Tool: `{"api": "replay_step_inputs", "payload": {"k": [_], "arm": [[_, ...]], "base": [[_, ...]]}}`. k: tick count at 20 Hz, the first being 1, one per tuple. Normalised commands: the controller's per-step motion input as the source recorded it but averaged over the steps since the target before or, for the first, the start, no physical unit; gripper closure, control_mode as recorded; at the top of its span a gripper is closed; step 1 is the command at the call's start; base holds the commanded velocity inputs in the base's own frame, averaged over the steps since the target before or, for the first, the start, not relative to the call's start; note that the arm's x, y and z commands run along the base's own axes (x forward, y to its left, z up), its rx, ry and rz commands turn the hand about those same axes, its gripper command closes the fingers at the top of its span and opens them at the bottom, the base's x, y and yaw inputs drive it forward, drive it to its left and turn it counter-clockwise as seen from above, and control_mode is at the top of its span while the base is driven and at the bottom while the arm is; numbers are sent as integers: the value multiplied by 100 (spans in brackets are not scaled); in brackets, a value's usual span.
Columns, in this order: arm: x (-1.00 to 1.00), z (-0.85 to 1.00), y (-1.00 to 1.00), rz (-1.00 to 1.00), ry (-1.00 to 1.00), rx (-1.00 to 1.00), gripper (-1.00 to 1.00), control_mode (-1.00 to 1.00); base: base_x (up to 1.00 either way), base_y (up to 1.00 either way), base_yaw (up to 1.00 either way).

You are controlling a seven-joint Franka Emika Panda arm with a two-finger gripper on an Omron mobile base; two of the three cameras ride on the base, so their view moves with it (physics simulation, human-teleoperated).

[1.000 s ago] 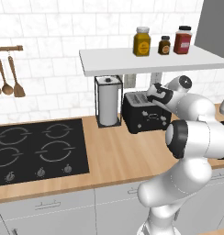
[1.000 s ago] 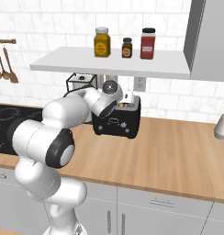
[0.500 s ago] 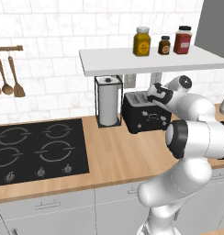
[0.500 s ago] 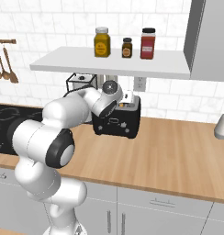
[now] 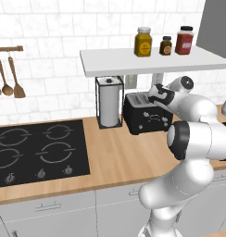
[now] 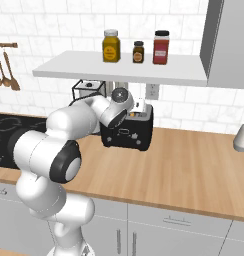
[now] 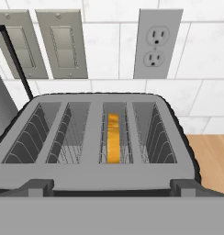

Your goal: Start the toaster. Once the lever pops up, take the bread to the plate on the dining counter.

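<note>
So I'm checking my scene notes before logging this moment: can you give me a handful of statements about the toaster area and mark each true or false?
1. The bread sits down inside a slot of the toaster. True.
2. The gripper is shut on the bread. False: its jaws stand open above the toaster, holding nothing.
3. The paper-towel roll stands beside the toaster, between it and the stovetop. True.
4. Three jars stand on the counter next to the toaster. False: they stand on the white shelf above it.
5. A wall outlet is on the tiles behind the toaster. True.
</note>
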Motion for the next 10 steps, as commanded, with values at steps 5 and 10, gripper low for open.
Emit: {"api": "replay_step_inputs", "payload": {"k": [5,10], "arm": [[0,0,0,0,0,0,-100,-100],[0,0,0,0,0,0,-100,-100]], "base": [[0,0,0],[0,0,0]]}}
